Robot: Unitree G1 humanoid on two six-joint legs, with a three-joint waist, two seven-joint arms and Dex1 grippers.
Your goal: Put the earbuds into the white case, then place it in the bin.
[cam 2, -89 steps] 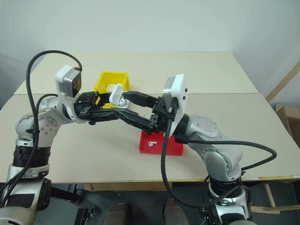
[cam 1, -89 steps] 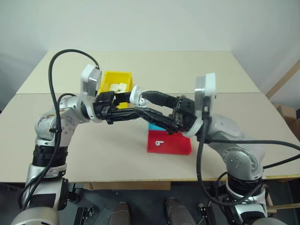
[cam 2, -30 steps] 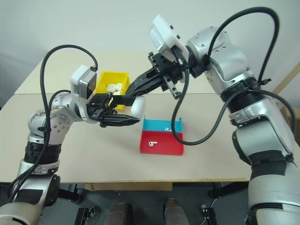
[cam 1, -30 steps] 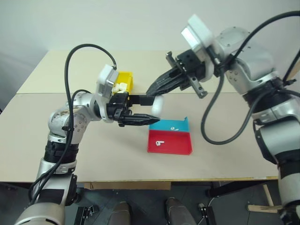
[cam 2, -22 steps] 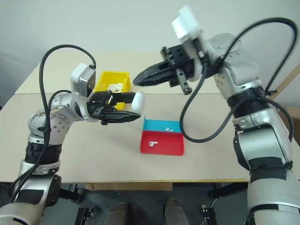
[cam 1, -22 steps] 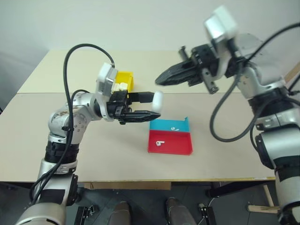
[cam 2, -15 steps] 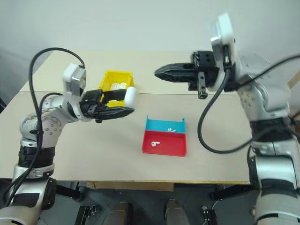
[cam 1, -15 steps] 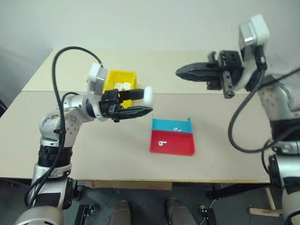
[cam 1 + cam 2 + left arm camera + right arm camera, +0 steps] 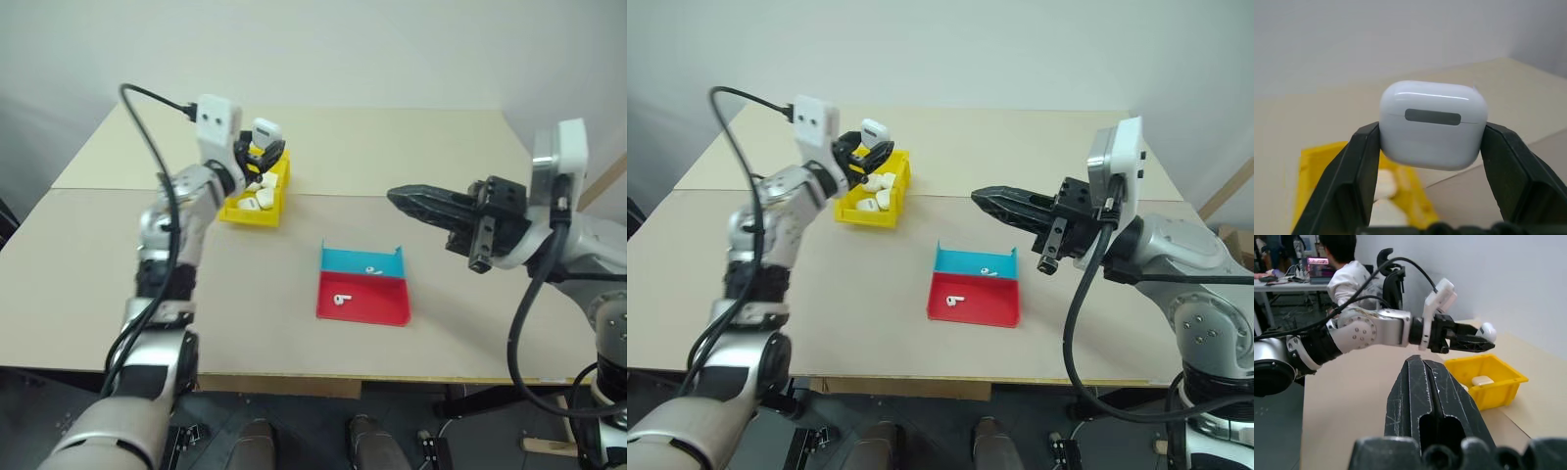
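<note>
Step in hand: while the white case (image 9: 1432, 125) sits clamped with its lid shut in the left end effector (image 9: 261, 147), the placing stage looks to be underway; the carry to the yellow bin (image 9: 277, 190) reads as nearly done.
Left end effector: closed on the white case, one black finger (image 9: 1359, 169) on each short side, holding it above the far end of the bin, clear of the rim.
White case: held in the air, not touching the bin; lid seam shows closed in the left wrist view.
Bin: on the bench (image 9: 392, 147) toward the robot's left, already holding several white cases (image 9: 874, 199).
Right end effector: fingers pressed together on nothing (image 9: 988, 200), hanging over the bench to the right, well apart from the bin.
Tray: blue-and-red tray (image 9: 389, 308) near the bench middle, one earbud (image 9: 339, 298) on the red half, another earbud (image 9: 369, 270) on the blue half.
Earbuds for this case: hidden by the shut lid; cannot tell if they are inside.
Next move, as judged: lower the case inside the bin walls over a gap among the cases, then part the fingers.
Watch for: releasing from height could bounce the case off those below and over the low wall.
</note>
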